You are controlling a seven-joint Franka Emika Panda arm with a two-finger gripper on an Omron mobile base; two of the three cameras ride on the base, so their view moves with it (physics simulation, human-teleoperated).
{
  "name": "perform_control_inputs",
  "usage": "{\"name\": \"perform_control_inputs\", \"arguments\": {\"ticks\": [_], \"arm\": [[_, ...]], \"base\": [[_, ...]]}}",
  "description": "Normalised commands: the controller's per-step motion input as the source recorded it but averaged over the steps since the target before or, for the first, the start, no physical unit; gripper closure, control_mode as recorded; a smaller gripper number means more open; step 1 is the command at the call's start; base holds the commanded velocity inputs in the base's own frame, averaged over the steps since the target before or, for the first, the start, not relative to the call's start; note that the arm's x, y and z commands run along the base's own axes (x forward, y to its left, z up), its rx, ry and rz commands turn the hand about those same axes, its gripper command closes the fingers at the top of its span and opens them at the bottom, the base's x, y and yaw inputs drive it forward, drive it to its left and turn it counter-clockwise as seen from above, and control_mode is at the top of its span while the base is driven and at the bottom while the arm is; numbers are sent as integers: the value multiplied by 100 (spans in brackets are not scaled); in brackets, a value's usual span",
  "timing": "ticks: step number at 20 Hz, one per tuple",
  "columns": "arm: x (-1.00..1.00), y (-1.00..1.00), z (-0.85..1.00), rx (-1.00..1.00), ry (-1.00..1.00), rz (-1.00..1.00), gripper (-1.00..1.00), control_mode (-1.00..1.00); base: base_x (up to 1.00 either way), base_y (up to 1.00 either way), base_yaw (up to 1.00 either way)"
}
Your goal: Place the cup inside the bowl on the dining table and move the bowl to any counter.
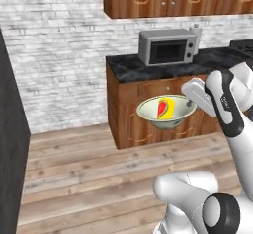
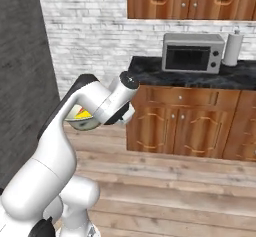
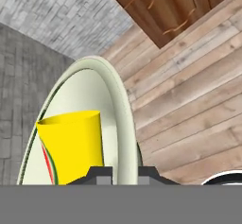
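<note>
Fingers pinched on the rim of the bowl, held up in the air over the wood floor with the yellow cup already inside, so only setting that wide, cream bowl down on the nearby black counter left to do.

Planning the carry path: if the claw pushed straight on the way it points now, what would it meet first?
Probably the wooden floor: the claw, clamped on the bowl rim with the cup inside, points down toward it. Depth is unclear.
</note>
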Motion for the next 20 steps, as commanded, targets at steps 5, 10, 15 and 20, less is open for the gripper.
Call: {"name": "perform_control_inputs", "arguments": {"ticks": [5, 10, 15, 20], "arm": [[0, 0, 0, 0, 0, 0, 100, 100], [0, 0, 0, 0, 0, 0, 100, 100], [0, 0, 0, 0, 0, 0, 100, 100], [0, 0, 0, 0, 0, 0, 100, 100]], "base": [[100, 0, 0], [93, 0, 1], [15, -49, 6], [-29, -100, 10]]}}
